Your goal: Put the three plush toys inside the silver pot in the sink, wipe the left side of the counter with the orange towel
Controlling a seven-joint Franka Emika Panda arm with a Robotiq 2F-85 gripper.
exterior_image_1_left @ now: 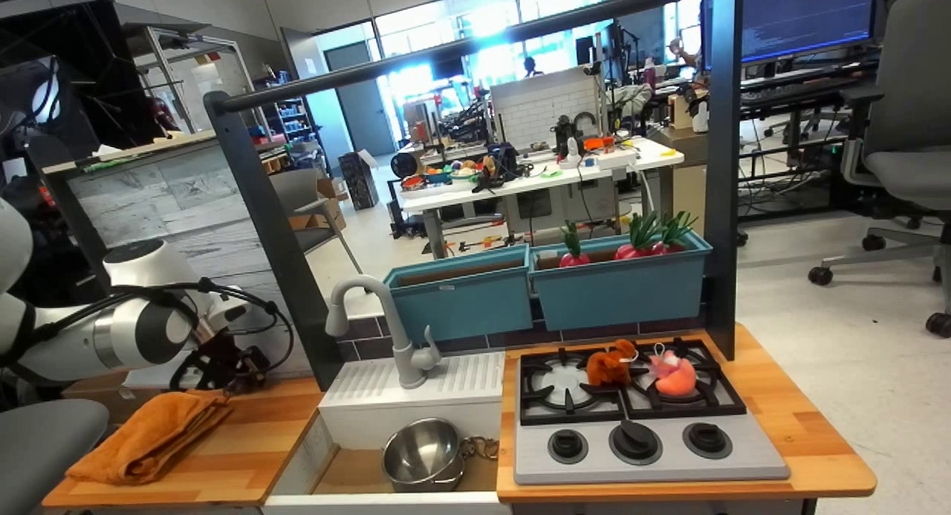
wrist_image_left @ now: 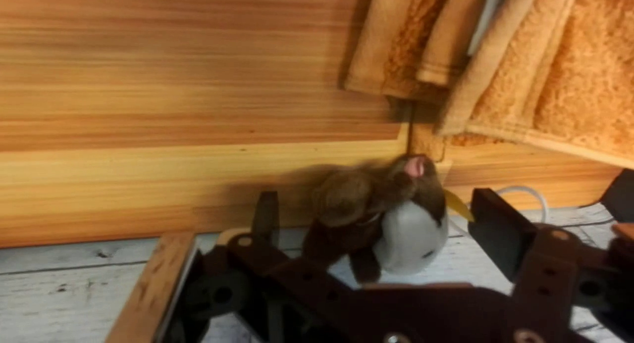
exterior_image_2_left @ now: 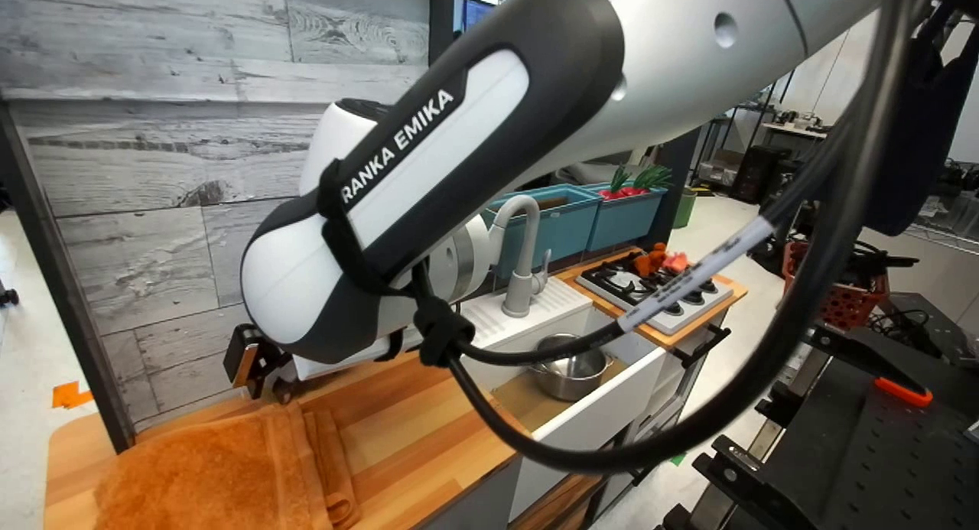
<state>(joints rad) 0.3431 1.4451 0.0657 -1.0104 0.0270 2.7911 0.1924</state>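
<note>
Now seeing two plush toys (exterior_image_1_left: 674, 381) on stove (exterior_image_1_left: 594, 470); behind it, red vegetables (exterior_image_1_left: 633, 253) in planter (exterior_image_1_left: 620, 296); left of it, silver pot (exterior_image_1_left: 421, 452) inside sink (exterior_image_1_left: 360, 422); farther left, orange towel (exterior_image_1_left: 148, 437) and gripper (wrist_image_left: 374, 205), with jaws apart either side of brown plush toy (wrist_image_left: 376, 199).

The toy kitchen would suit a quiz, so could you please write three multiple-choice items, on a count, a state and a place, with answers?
1. How many plush toys are on the stovetop? A) None B) Two C) Five
2. In what state is the hand? A) Open B) Shut C) Out of view
3. Where is the silver pot? A) On the stovetop B) In the hand C) In the sink

1 B: both exterior views show a pair there.
2 A: its jaws stand apart in the wrist view, a brown plush toy between them.
3 C: both exterior views show it inside the white walls.
</note>
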